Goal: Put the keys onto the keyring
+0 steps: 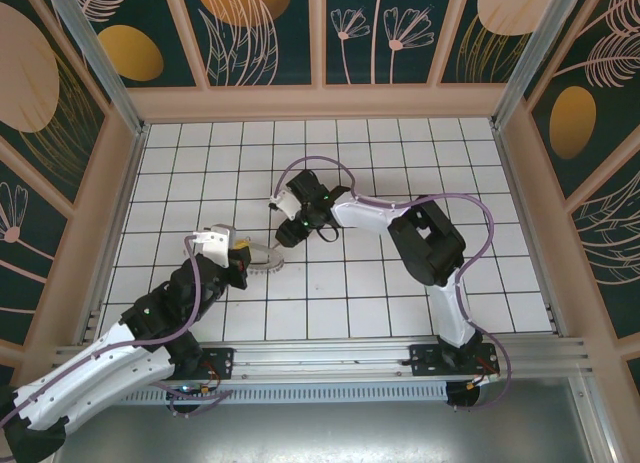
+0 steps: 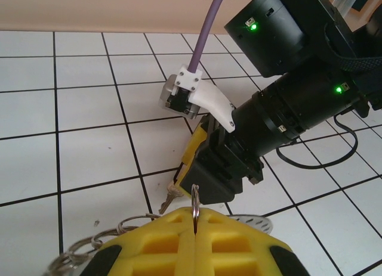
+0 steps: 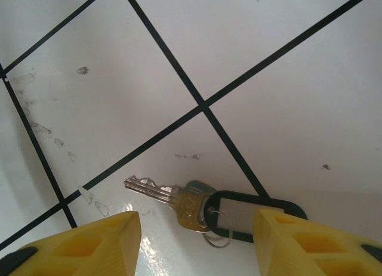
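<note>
Key (image 3: 170,197) lies flat on a white tile. In the right wrist view its blade points left, and a small loop links its head to a black-framed tag (image 3: 250,213). Right claw (image 3: 196,222) is released, with fingers spread either side of key and tag and touching neither. Reads as lined up for a pinch from above, no grip yet. A flat key on hard tile is awkward. My guess is the fingertips must get right down to the tile, and the key may skate or pivot on its tag.

Keyring (image 2: 195,199) is held up just beside the key, on the left arm's side. Left claw (image 2: 195,228) is clenched on its thin wire. That part of the ring stands upright, and the rest, fringed with small metal loops (image 2: 89,247), is held clear of the surface. Likely reason: the ring is pinned and presented edge-up so the key can be brought to it. In the top view both claws are close together, around mid-surface and slightly left.

Surface (image 1: 350,303) is white tile with black grout lines, with a few scuffs and specks near the key. A beige frame runs round it. Wall panels (image 1: 270,23) are dark, with orange discs and pale plant drawings. Aluminium rail (image 1: 330,355) at the near edge carries both arm bases.
</note>
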Motion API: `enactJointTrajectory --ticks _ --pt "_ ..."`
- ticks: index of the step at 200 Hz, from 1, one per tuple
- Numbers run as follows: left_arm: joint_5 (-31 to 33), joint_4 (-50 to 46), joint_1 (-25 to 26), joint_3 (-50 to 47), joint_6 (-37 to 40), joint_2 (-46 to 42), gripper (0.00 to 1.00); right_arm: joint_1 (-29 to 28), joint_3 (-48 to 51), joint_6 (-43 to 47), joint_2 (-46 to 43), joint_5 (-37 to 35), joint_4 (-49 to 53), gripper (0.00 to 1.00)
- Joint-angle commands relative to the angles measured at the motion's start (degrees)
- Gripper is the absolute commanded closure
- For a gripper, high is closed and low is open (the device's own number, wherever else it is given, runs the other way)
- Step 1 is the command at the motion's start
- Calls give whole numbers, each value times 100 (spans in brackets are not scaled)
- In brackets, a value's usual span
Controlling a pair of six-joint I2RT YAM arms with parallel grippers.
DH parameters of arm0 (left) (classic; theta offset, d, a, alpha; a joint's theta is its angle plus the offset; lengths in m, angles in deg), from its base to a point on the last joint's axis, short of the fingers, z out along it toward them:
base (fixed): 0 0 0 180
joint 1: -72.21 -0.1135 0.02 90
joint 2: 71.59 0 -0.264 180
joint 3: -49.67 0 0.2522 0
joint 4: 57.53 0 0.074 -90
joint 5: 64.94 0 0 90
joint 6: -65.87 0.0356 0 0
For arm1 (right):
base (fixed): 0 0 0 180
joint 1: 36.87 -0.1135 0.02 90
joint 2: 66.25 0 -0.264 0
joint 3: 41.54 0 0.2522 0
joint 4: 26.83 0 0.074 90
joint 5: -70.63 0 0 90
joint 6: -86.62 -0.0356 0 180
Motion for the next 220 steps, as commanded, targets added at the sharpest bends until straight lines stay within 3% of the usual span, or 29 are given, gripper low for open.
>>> enactJointTrajectory --ticks 1,142,220 --pt "-100 330 12 -32 -41 -20 100 -78 21 54 -5 -132 141 48" --pt "-357 624 14 -55 -6 -91 100 -114 29 56 239 -273 150 55" --pt "-340 582 15 -64 -14 -151 100 -175 27 122 285 -540 313 72"
